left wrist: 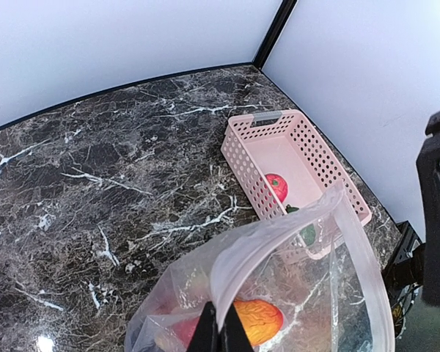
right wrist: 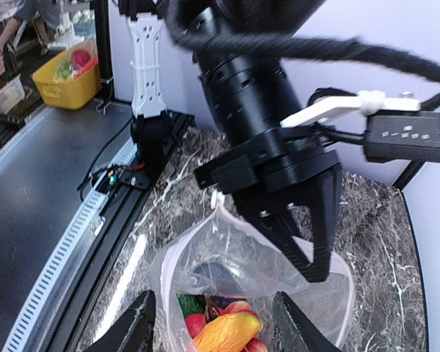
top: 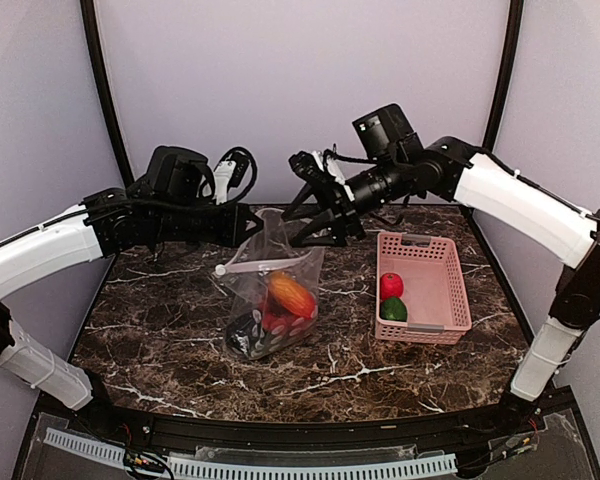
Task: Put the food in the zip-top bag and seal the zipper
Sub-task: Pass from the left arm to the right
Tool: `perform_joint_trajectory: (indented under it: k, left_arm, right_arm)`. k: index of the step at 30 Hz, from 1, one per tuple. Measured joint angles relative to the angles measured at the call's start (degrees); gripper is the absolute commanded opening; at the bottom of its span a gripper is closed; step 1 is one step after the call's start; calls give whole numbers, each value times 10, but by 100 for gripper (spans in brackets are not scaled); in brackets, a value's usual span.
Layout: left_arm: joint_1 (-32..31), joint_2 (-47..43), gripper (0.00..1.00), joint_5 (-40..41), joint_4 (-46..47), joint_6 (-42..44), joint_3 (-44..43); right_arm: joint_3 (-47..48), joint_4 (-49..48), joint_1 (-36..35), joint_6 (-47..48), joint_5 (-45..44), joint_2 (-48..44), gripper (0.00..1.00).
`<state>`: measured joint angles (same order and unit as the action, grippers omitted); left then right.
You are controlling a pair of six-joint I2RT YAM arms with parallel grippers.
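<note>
- Underneath it all, dark marble counter (top: 180, 340).
- Mid-counter, zip-top bag (top: 280, 250) upright, mouth gaping.
- Just to its right, pink basket (top: 435, 280).
- Pinched tight on the bag rim: left tool (left wrist: 220, 330).
- Spread apart above the mouth, gripping nothing: right tool (right wrist: 213, 330).
- Inside the bag, orange piece (top: 292, 295); in the basket, round red piece (top: 391, 285) and green piece (top: 394, 310).

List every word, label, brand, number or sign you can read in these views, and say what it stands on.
No text can be read in any view.
Dark box at the right of the right wrist view: a row of small pale marks, too blurred to read.
Zip-top bag, pink basket, toy food: no legible print.
</note>
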<state>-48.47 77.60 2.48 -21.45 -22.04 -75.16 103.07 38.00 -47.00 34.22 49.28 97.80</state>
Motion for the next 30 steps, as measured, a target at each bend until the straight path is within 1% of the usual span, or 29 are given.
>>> perform_joint_trajectory:
  k: [3, 5, 7, 8, 11, 13, 17, 18, 22, 24, 26, 27, 29, 30]
  left_arm:
    - [0, 0, 2, 0, 0, 5, 0]
    - [0, -1, 5, 0, 0, 8, 0]
    - [0, -1, 11, 0, 0, 11, 0]
    - [0, -2, 17, 0, 0, 14, 0]
    - [0, -7, 31, 1, -4, 20, 0]
    - [0, -10, 33, 0, -15, 23, 0]
    - [0, -11, 35, -1, -47, 24, -4]
    - [0, -12, 35, -1, -57, 24, -5]
    - [0, -16, 35, -2, -99, 28, -8]
    - [0, -15, 33, -4, -122, 34, -16]
    - [0, -14, 25, -7, -145, 46, -31]
    - [0, -10, 16, -8, -156, 56, -43]
    - [0, -1, 5, -5, -177, 72, -71]
    - [0, 7, 2, -1, -193, 86, -93]
  right_arm:
    - [0, 44, -26, 49, -51, -1, 52]
    - [-2, 64, -38, 72, -86, -1, 51]
    - [-2, 78, -51, 92, -120, 0, 49]
    - [-2, 85, -56, 101, -136, 2, 46]
    - [4, 105, -70, 122, -172, 15, 38]
    - [9, 116, -77, 131, -191, 28, 32]
    - [10, 130, -82, 142, -212, 38, 18]
    - [11, 131, -83, 144, -216, 38, 15]
    - [13, 131, -85, 151, -224, 38, 11]
    - [13, 131, -86, 152, -226, 38, 8]
    - [13, 131, -88, 155, -226, 38, 4]
    - [13, 131, -88, 158, -226, 38, 1]
    - [16, 132, -89, 163, -227, 38, 0]
    - [19, 135, -90, 167, -230, 38, 0]
